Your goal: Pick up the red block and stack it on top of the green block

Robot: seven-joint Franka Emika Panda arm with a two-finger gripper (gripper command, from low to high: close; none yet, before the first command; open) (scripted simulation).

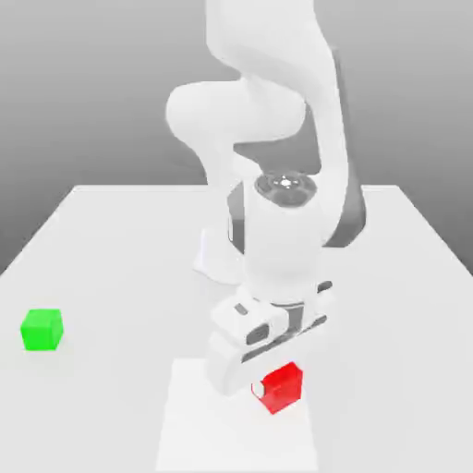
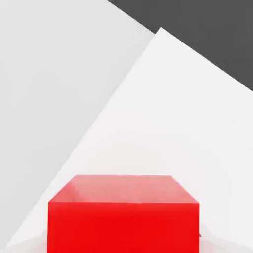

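**Gripper closed on red block, block on the table**

Red block [image 1: 282,387] sits near the front edge of the table [image 1: 120,249], on a paler rectangular patch [image 1: 194,434] of the surface. It's a bit to the exterior view's right of centre. In the hand view the block [image 2: 123,217] is close up, one flat face toward the camera and its top face visible above that.

Gripper [image 1: 266,388] is down at the block, jaws closed on it. In the exterior view the hand body covers the block's left part; only the right part and a corner show past it. Can't tell from the frames whether the block is off the surface or resting on it.

Green block [image 1: 42,330] is well apart, far to the exterior view's left, near that edge of the table. It sits flat on the table, nothing touching it, nothing on top.

Arm [image 1: 277,185] is white, folded down from the base at mid-table, with the wrist pointing steeply downward over the red block. Backdrop behind the table is plain grey. Hand view also shows the paler patch [image 2: 163,123] edge running diagonally and a dark area [image 2: 207,34] beyond the table corner.
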